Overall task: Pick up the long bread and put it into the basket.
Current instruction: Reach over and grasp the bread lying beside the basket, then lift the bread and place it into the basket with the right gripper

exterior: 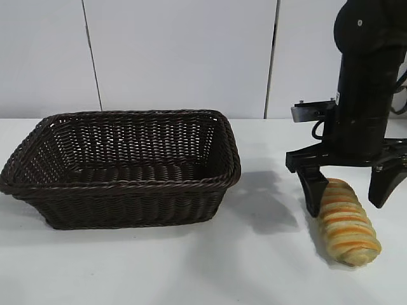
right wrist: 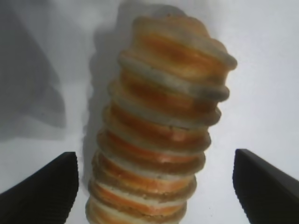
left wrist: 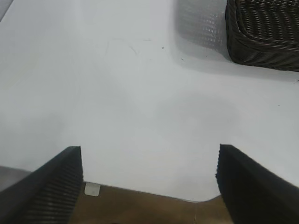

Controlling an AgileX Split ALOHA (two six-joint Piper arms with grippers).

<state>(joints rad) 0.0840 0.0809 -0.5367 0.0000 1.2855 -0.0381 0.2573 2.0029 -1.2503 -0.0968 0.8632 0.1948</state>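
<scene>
- The basket sits on the table's left side.
- The bread lies well to its right, on the table.
- The right gripper straddles the bread's far end.

White table, pale panelled wall with dark seams behind.

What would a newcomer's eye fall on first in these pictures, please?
Probably the right gripper, lowered at the table's right side with open fingers straddling the striped long bread, which lies on the white table. Next comes the large dark wicker basket standing at the left, with nothing visible inside it.
</scene>
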